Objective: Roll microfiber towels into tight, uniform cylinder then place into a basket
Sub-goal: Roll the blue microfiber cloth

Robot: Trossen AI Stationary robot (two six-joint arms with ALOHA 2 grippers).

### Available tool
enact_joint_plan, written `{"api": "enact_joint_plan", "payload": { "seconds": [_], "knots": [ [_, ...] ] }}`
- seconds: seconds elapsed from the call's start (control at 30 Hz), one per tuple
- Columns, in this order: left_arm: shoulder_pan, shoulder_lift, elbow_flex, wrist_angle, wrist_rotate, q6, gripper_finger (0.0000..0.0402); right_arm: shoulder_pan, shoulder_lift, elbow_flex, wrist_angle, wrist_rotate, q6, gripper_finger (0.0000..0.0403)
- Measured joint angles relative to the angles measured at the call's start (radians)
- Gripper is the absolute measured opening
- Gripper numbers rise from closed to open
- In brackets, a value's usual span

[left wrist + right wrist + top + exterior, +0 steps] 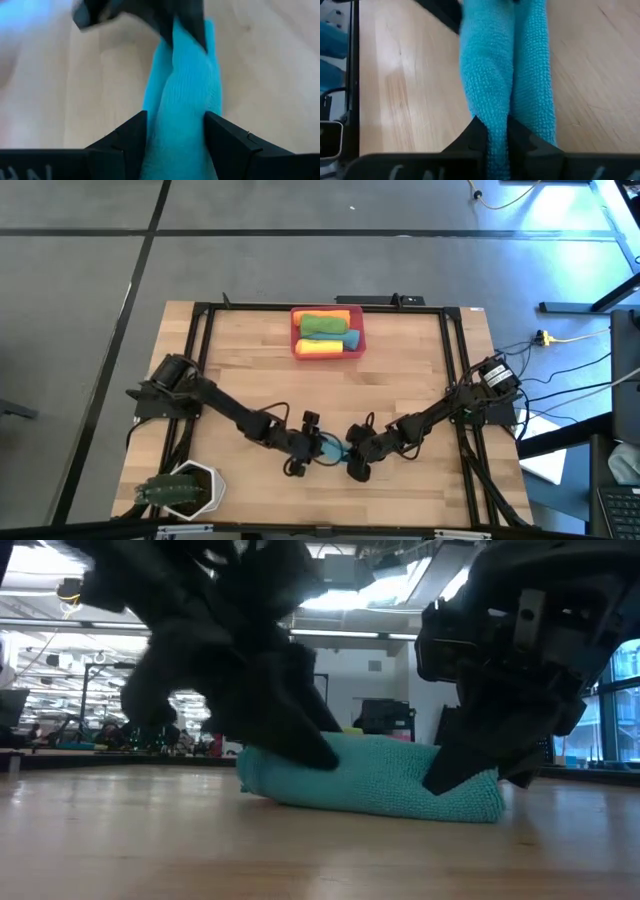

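Grey floor surrounded the wooden tabletop (400, 370), and I had both arms bent in toward the middle of its near edge. Against the far edge, at the centre, sat the basket (296, 330), already holding four rolled towels: an orange one (340, 314), a green one (322, 327), a blue one and a yellow one (318, 347). I judged that part finished.

What was left lay between my two tools: a teal towel (375, 778), rolled into a rough, slightly lumpy cylinder resting flat on the wood. My left tool (175, 137) straddled one end with its fingers spread and a little slack, so I read it as released rather than gripping. My right tool (493, 134) was clenched on a pinch of the roll's other end.

I judged the roll needed tightening or a firm hold, then a carry to the basket. I saw no second teal cloth outside the basket.

A white hexagonal pot (195, 485) with a plant stood at the near left corner, well clear of the route. The basket looked nearly full, so fitting another roll could be the snag.
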Motion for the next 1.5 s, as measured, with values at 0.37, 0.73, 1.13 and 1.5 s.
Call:
{"api": "enact_joint_plan", "payload": {
  "seconds": [0.37, 0.73, 1.13, 1.5],
  "knots": [
    [0.031, 0.049, 0.003, -0.012, 0.101, -0.075, 0.0181, 0.001, 0.003, 0.066, -0.052, -0.004, -0.183, 0.0196],
    [0.04, 0.051, 0.003, -0.018, 0.13, -0.109, 0.0174, 0.033, -0.1, 0.311, -0.641, 0.191, -0.259, 0.0221],
    [0.048, 0.051, 0.001, -0.016, 0.153, -0.13, 0.0165, 0.113, -0.052, 0.35, -0.379, 0.348, -0.372, 0.0178],
    [0.05, 0.052, 0.0, -0.017, 0.157, -0.147, 0.0165, 0.068, 0.081, 0.351, -0.331, 0.305, -0.354, 0.0014]
  ]
}}
